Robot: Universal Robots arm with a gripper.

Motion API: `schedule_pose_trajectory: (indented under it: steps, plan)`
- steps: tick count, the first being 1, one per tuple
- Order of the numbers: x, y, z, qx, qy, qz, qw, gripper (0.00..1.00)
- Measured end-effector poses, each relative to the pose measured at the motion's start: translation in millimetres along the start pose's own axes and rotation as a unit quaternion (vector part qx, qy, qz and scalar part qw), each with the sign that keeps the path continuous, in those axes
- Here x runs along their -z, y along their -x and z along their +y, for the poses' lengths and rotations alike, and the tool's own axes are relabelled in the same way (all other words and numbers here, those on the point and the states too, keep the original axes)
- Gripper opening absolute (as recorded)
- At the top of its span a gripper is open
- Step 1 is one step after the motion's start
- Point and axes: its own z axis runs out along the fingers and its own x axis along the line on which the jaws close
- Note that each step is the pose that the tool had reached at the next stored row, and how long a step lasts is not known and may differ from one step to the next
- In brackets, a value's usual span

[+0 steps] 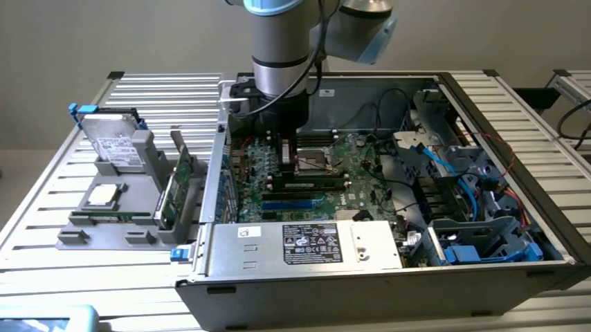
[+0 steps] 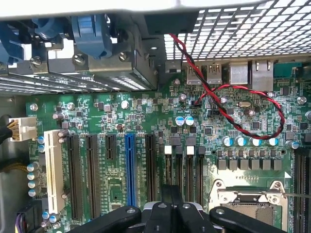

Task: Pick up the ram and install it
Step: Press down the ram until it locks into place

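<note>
My gripper (image 1: 288, 160) reaches down inside the open computer case (image 1: 517, 277), over the green motherboard (image 1: 365, 176) beside the processor socket (image 2: 252, 199). In the wrist view the black fingers (image 2: 171, 213) are pressed together with nothing between them, above the row of black and blue card slots (image 2: 129, 170). A long dark stick with green showing (image 1: 309, 185) sits along the black slots below the socket. A thin green strip (image 1: 106, 216) lies along the front of the grey holder (image 1: 69, 238) outside the case. Which of the two is the ram I cannot tell.
The grey holder also carries a hard drive (image 1: 115, 142), a square chip (image 1: 102, 196) and an upright green card (image 1: 182, 169). A power supply (image 1: 305, 243) fills the case's near side. Blue and black cables (image 1: 434, 155) and a red-black twisted wire (image 2: 228, 104) cross the board.
</note>
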Motion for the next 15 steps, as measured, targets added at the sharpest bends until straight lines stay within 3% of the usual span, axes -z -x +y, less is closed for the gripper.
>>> schedule_pose_trajectory:
  steps: [12, 15]
  plan:
    - [-6.6, 0.5, 0.9, 0.0, -0.002, 0.0002, 1.0, 0.11]
    - [-0.2, 0.2, -0.5, 0.0, -0.0024, -0.0005, 1.0, 0.11]
